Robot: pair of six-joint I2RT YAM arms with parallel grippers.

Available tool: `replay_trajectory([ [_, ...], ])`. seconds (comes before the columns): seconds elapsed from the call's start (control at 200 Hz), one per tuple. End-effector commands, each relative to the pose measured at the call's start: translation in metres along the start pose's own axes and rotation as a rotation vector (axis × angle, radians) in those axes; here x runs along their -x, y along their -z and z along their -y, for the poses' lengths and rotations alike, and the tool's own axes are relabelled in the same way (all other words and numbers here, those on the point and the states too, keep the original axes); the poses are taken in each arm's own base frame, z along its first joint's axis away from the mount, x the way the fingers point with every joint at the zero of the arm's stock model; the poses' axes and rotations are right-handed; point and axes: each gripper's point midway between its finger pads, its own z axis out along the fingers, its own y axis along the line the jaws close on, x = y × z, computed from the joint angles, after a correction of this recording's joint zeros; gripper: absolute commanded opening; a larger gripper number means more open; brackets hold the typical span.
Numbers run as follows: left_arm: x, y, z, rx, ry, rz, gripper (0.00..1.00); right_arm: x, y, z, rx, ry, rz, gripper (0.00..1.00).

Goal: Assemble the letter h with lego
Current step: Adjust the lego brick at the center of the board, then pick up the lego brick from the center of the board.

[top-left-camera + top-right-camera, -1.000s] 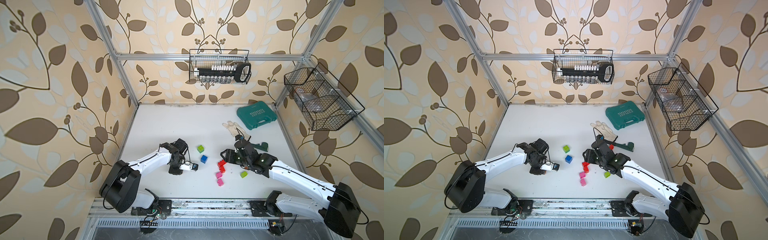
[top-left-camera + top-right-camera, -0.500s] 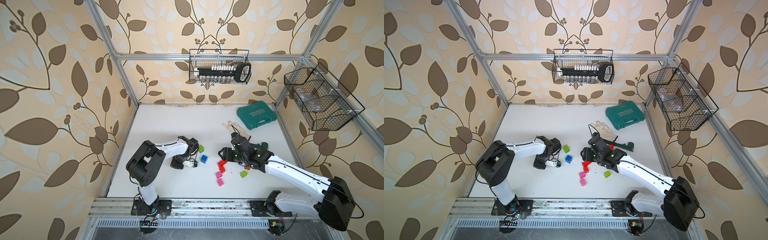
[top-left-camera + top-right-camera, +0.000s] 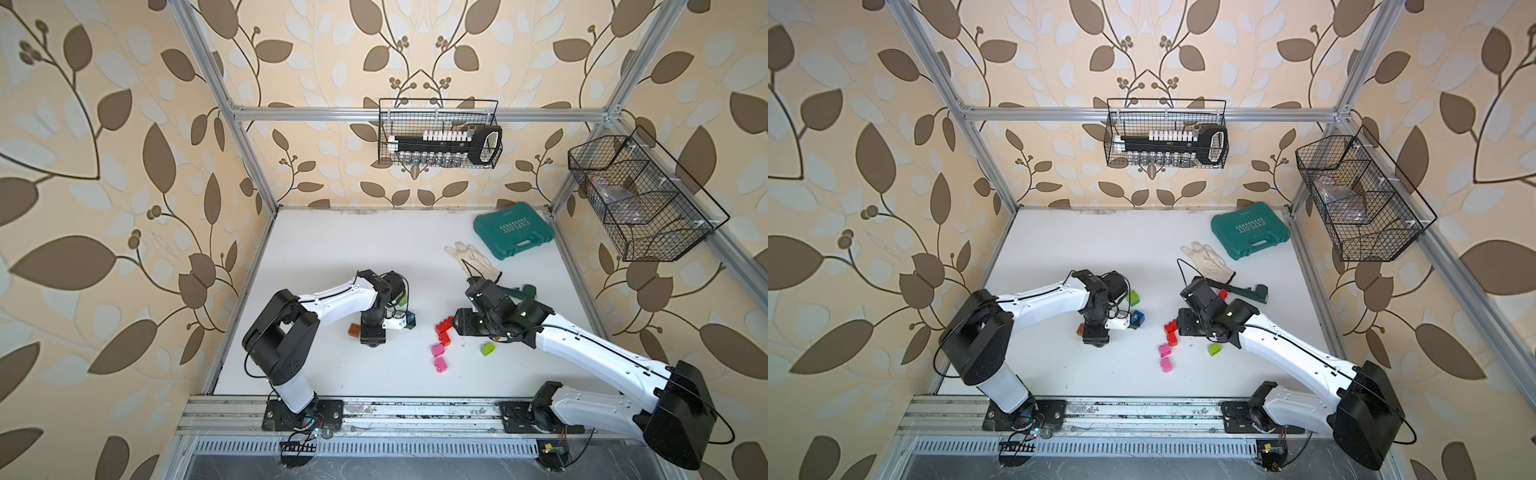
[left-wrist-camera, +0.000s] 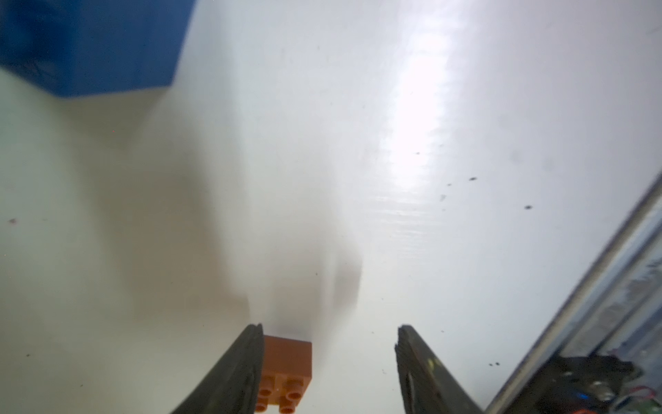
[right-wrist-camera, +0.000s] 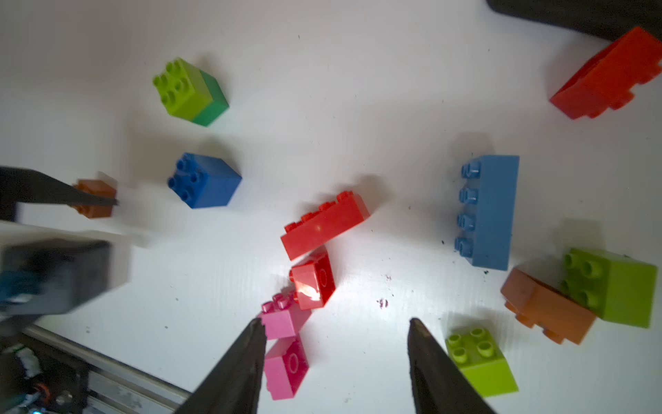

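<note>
left gripper [image 4: 329,328]: jaws wide, orange brick [image 4: 286,362] on the table below and beside one finger, unclamped, just left of frame centre in both top views | right gripper [image 5: 336,320]: jaws wide, empty, over bare white table [image 5: 358,107] | pink bricks [image 5: 286,369] beside one finger, lime brick [image 5: 480,362] beside the other | red bricks [image 3: 444,330] mid-frame in a top view

We get both top views from high up front, looking down over whole white table [image 3: 332,249], far off. Wrist cams sit close, aimed down at it; both catch small orange brick [image 4: 286,362].
</note>
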Motion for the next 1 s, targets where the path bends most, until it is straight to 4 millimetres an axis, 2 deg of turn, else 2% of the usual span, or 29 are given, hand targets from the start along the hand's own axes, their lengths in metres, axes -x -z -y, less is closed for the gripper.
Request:
replay_trajectory([
  [0.0, 0.015, 0.047, 0.004, -0.067, 0.073, 0.253, 0.64, -0.033, -0.001, -0.001, -0.065, 0.105, -0.117, 0.58],
  [0.07, 0.013, 0.065, -0.007, -0.064, 0.143, 0.372, 0.66, -0.038, -0.008, -0.001, -0.100, 0.105, -0.128, 0.57],
  [0.16, 0.007, 0.082, -0.019, -0.046, 0.219, 0.495, 0.71, -0.028, -0.016, -0.007, -0.117, 0.094, -0.110, 0.57],
  [0.23, 0.003, 0.088, -0.017, -0.072, 0.249, 0.568, 0.83, -0.018, -0.023, -0.023, -0.079, 0.094, -0.098, 0.57],
  [0.3, 0.002, 0.091, -0.011, -0.085, 0.263, 0.606, 0.86, -0.013, -0.032, -0.032, -0.054, 0.072, -0.092, 0.58],
  [0.46, -0.001, 0.091, -0.005, -0.103, 0.288, 0.643, 0.86, -0.005, -0.054, -0.036, -0.023, 0.028, -0.099, 0.57],
  [0.565, -0.001, 0.090, -0.001, -0.115, 0.292, 0.656, 0.85, -0.002, -0.063, -0.032, -0.036, 0.036, -0.116, 0.52],
  [0.715, -0.002, 0.089, 0.002, -0.117, 0.300, 0.662, 0.83, -0.010, -0.075, -0.032, -0.033, 0.023, -0.163, 0.42],
  [0.87, -0.001, 0.090, 0.002, -0.121, 0.299, 0.669, 0.82, -0.014, -0.080, -0.027, -0.045, -0.006, -0.165, 0.35],
  [0.995, 0.003, 0.097, 0.003, -0.125, 0.287, 0.691, 0.82, -0.009, -0.073, -0.029, -0.028, -0.020, -0.143, 0.28],
])
